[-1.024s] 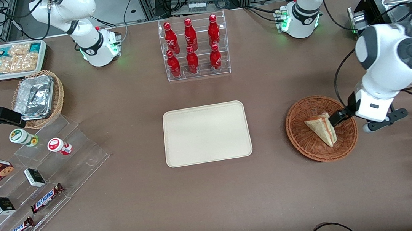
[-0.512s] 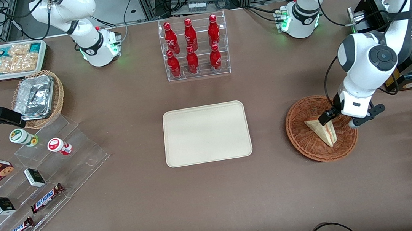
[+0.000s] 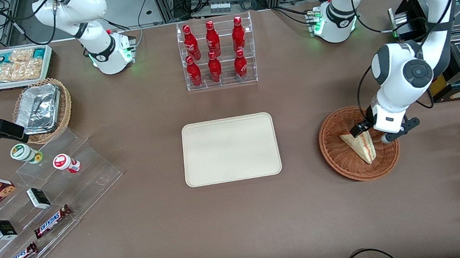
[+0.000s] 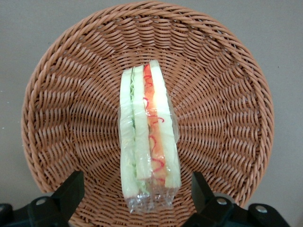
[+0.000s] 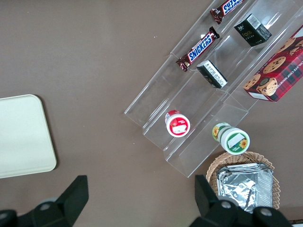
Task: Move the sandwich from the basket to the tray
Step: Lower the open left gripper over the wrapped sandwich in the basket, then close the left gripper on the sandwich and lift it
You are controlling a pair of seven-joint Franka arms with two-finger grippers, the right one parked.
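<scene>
The working left arm rises from its base on the table, arches up and folds down at the elbow, its white wrist pointing downward toward the table. The gripper [image 3: 368,131] hangs low at the end of that wrist, turned straight down. In the left wrist view the gripper [image 4: 137,191] has its two dark fingers [image 4: 70,190] spread wide apart, one on each side, with nothing between the tips touching either pad. A black cable loops along the forearm down to the wrist
</scene>
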